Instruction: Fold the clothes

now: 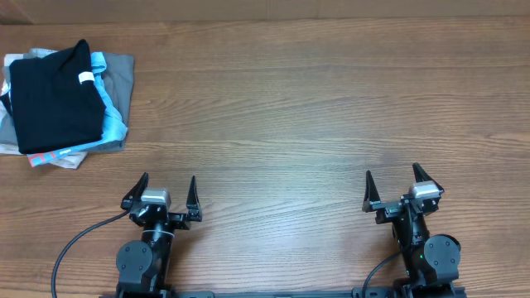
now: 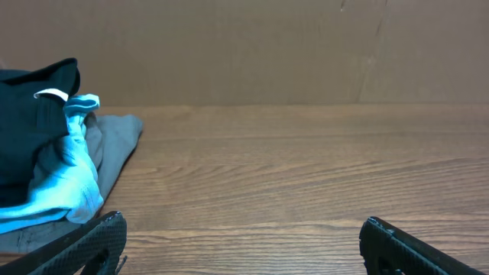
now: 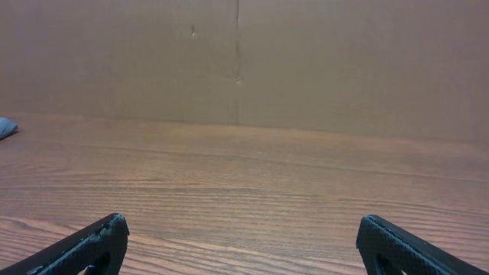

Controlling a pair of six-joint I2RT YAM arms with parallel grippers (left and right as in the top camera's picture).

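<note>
The black T-shirt (image 1: 51, 98) lies folded on top of a pile at the far left of the table, its small white neck tag (image 1: 86, 78) showing. It also shows at the left edge of the left wrist view (image 2: 27, 130). My left gripper (image 1: 166, 192) is open and empty near the front edge, well apart from the pile; its jaws show wide apart in the left wrist view (image 2: 243, 233). My right gripper (image 1: 392, 184) is open and empty at the front right, jaws wide apart in the right wrist view (image 3: 241, 233).
Under the black T-shirt lie a light-blue T-shirt (image 1: 111, 103) and a grey shirt (image 1: 122, 70), both also in the left wrist view (image 2: 72, 176) (image 2: 114, 141). A brown cardboard wall (image 3: 244, 61) stands along the table's far side.
</note>
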